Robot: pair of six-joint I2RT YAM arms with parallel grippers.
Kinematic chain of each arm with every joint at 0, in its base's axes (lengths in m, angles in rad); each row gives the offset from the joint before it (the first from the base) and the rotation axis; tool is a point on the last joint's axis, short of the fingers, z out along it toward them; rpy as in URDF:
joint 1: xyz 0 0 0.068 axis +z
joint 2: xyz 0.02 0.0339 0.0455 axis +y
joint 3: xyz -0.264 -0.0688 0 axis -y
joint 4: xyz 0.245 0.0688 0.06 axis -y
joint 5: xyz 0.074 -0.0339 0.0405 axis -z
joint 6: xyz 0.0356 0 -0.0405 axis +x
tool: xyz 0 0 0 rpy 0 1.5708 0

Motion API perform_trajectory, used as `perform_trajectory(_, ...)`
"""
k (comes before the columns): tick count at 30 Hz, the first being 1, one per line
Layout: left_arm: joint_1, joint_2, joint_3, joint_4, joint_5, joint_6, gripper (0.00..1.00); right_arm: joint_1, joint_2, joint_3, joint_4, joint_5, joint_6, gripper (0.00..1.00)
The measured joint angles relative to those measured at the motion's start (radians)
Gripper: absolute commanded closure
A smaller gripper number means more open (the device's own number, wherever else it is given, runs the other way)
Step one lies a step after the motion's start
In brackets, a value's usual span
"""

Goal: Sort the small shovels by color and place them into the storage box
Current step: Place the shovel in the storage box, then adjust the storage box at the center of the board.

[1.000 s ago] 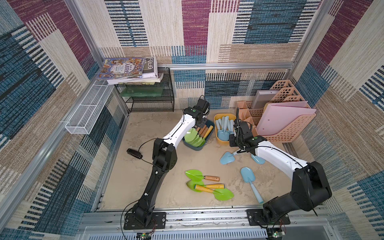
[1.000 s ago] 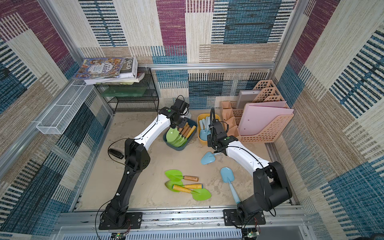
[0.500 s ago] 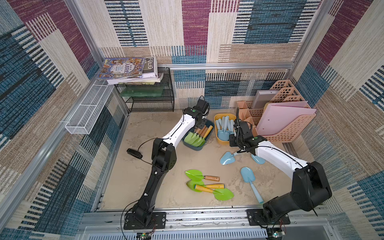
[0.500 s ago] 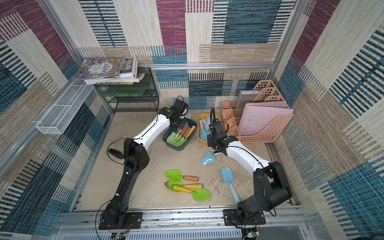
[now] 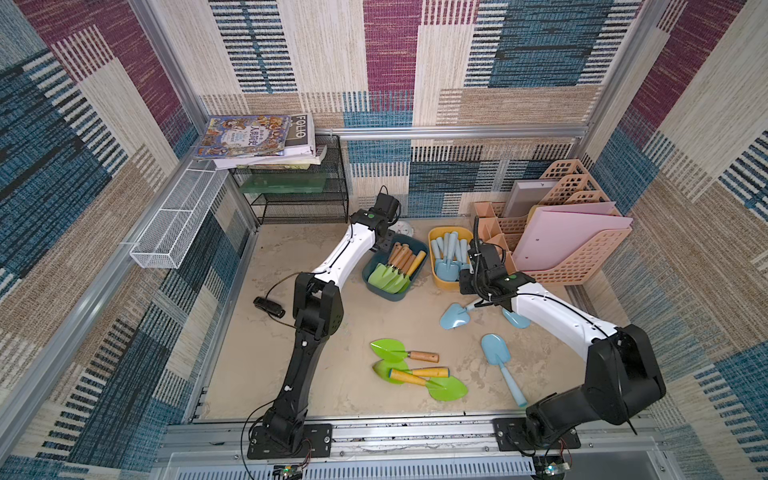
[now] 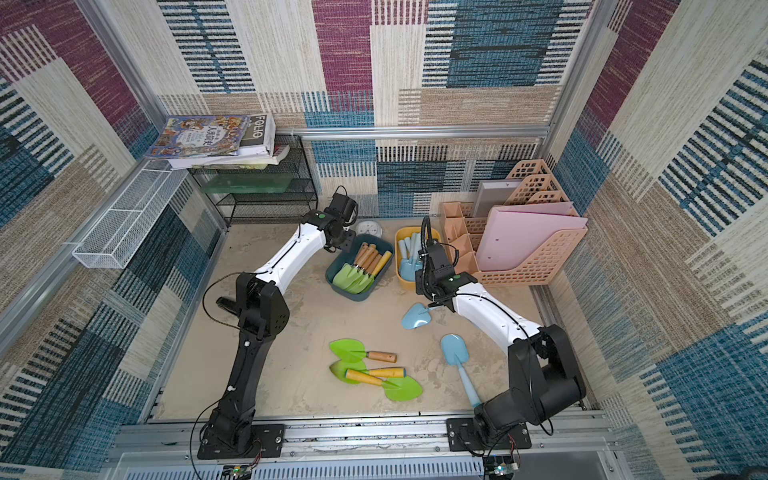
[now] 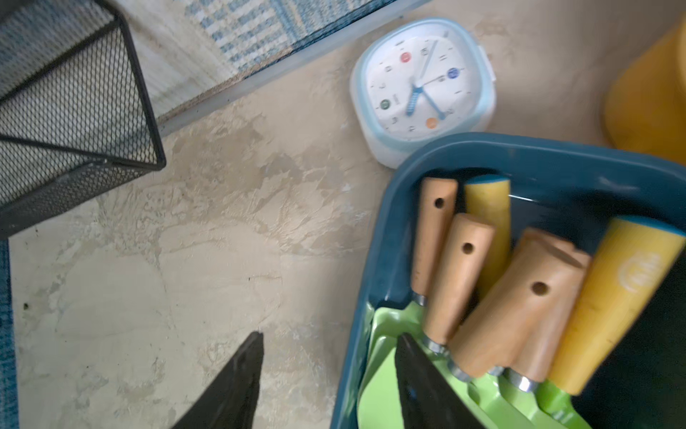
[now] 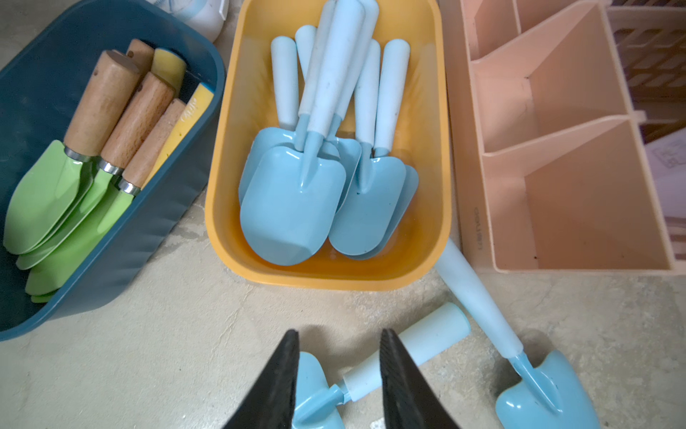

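Observation:
My left gripper (image 7: 330,336) is open at the left rim of the dark blue storage box (image 5: 370,282). One finger is over the lime-green shovels (image 7: 460,271) inside and the other is over the table. It holds nothing. My right gripper (image 8: 339,332) is open just above a pale blue shovel (image 8: 419,341) lying on the table, and its jaws straddle the neck without touching it. The yellow box (image 8: 222,148) holds several pale blue shovels (image 8: 297,193). Three green shovels (image 5: 415,371) lie loose on the table. Two more blue ones (image 5: 498,357) (image 8: 545,393) lie near the right arm.
A white clock (image 7: 423,89) lies just behind the blue box. A black mesh rack (image 5: 299,199) with books stands at the back left. Pink organizers (image 5: 569,237) stand to the right of the yellow box. A small black device (image 5: 268,305) with a cable lies at the left.
My left gripper has opened and let go of a green shovel, which now lies in the blue box. The right gripper has hardly moved.

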Motion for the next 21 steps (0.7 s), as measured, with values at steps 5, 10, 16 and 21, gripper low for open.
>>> perform_trajectory(5,0.030,0.013,-0.021,0.006,0.095,-0.049,0.43,0.000,-0.002,0.000,0.000,0.008,0.000,0.61)
perform_trajectory(10,0.026,0.003,-0.083,0.023,0.168,-0.064,0.43,0.000,0.000,0.000,-0.001,0.016,0.003,0.61)
perform_trajectory(16,0.030,-0.001,-0.137,0.034,0.161,-0.073,0.44,0.000,0.005,0.000,-0.002,0.018,0.004,0.61)
perform_trajectory(21,0.029,0.005,-0.140,0.039,0.149,-0.094,0.51,0.002,0.005,0.000,-0.005,0.018,0.007,0.61)
